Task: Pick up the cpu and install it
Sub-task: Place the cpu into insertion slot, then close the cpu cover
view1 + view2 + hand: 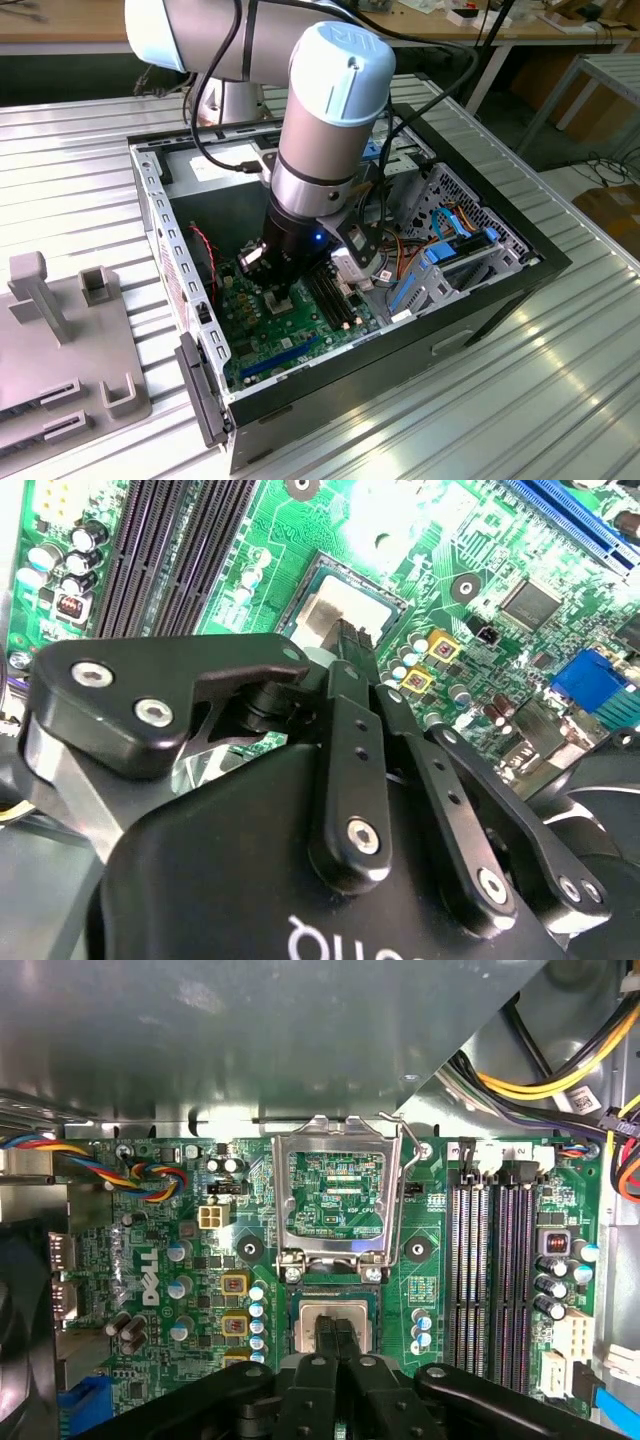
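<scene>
gripper [351,640] fingers pressed together, tips over cpu [320,613] | cpu sits in socket [388,593] | memory slots [170,550] beside | green motherboard [470,540]

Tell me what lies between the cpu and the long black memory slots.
In the first wrist view, the socket frame borders the cpu, then green motherboard carrying a few small capacitors runs to the memory slots.
</scene>
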Controlling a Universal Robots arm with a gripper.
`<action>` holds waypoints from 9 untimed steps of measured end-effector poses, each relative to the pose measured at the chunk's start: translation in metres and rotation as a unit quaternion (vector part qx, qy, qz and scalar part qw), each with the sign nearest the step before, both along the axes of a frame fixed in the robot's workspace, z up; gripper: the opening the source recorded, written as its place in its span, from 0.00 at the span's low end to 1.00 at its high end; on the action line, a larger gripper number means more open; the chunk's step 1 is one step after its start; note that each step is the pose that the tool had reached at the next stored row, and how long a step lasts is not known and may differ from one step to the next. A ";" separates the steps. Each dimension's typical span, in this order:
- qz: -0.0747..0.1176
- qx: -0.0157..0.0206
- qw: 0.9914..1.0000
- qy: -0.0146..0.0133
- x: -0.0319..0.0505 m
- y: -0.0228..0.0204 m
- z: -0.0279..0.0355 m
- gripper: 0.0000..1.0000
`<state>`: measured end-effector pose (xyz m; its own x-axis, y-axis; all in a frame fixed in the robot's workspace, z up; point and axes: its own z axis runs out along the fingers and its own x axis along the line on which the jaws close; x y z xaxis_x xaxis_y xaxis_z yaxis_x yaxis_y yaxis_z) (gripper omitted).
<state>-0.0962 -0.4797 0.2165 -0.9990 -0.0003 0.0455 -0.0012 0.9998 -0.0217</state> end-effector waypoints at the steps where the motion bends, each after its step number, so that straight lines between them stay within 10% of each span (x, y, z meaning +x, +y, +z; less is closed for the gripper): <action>1: 0.000 0.000 1.000 0.000 0.0000 0.0000 0.0001 0.11; 9: 0.000 0.000 1.000 0.000 0.0000 0.0000 0.0003 0.11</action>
<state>-0.0962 -0.4797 0.2169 -0.9990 -0.0003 0.0456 -0.0012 0.9998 -0.0218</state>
